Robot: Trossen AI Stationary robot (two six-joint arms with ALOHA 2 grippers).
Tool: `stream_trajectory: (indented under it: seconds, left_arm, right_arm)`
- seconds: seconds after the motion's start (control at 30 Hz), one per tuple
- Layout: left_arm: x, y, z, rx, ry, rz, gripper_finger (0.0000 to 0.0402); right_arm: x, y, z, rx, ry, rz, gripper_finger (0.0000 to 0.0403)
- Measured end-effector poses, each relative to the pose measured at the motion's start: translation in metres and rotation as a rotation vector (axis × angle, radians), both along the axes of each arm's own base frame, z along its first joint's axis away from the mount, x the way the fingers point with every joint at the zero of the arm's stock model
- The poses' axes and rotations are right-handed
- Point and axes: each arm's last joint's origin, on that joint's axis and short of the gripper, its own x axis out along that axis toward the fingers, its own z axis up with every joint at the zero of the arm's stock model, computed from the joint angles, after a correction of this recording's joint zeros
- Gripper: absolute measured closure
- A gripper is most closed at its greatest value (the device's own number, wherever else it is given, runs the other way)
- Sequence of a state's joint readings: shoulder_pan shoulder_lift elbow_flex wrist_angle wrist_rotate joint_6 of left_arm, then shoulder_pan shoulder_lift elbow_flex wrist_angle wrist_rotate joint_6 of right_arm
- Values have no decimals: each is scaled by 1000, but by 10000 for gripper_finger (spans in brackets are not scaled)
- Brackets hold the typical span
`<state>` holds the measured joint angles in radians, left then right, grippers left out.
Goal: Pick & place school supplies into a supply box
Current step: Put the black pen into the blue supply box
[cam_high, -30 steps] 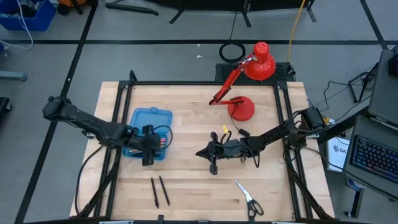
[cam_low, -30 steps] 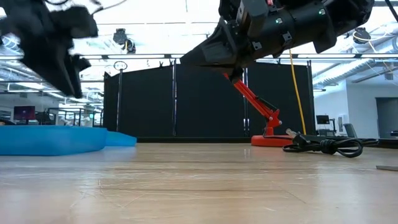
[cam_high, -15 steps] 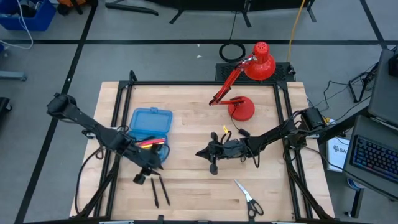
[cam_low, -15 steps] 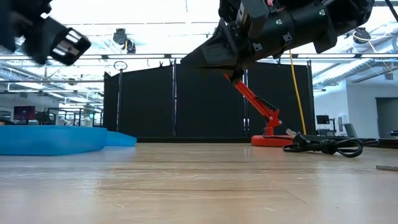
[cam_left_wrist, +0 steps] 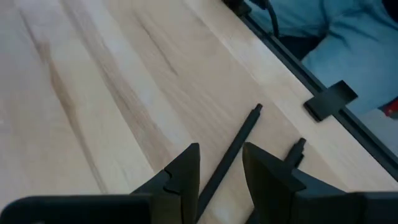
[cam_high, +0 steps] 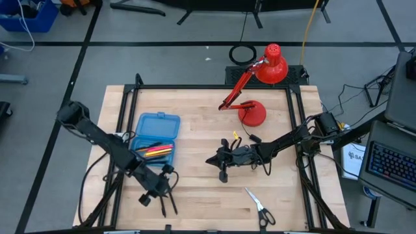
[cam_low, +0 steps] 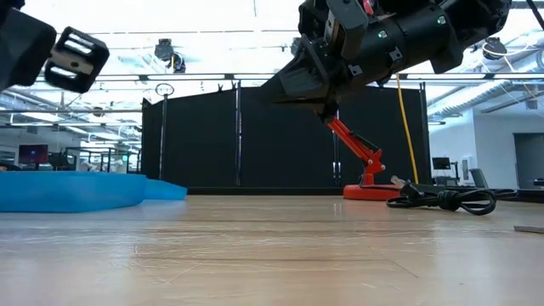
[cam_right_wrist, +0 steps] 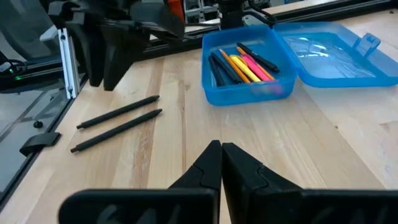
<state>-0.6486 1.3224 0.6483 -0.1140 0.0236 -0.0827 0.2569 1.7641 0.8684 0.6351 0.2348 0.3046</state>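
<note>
So we've got two thin black pens (cam_high: 167, 197) lying side by side on the pale wooden tabletop (cam_high: 208, 123), near its front edge, just past the open translucent blue plastic supply box (cam_high: 154, 140). One pen's long axis runs straight out between our left gripper (cam_left_wrist: 221, 171) jaws, which stand partly open with nothing in them, right above it. Our right gripper (cam_right_wrist: 221, 152) is farther off mid-table, jaws closed and empty.

Wooden table (cam_high: 201, 130), blue supply box (cam_high: 156, 130), two black pens (cam_high: 168, 203), scissors (cam_high: 259, 207), red lamp (cam_high: 252, 114)
</note>
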Motion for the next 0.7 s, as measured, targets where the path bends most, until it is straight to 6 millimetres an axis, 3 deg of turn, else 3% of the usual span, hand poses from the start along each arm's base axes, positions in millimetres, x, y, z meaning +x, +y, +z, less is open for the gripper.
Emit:
stream_trajectory:
  seconds: [0.33,0.7]
  left_arm:
    - [2,-18,-28,89,33,-3,275]
    - [2,-30,-45,111,42,-40,275]
  right_arm:
    - [-1,2,-1,20,11,-3,403]
    - [-1,2,-3,33,22,-12,403]
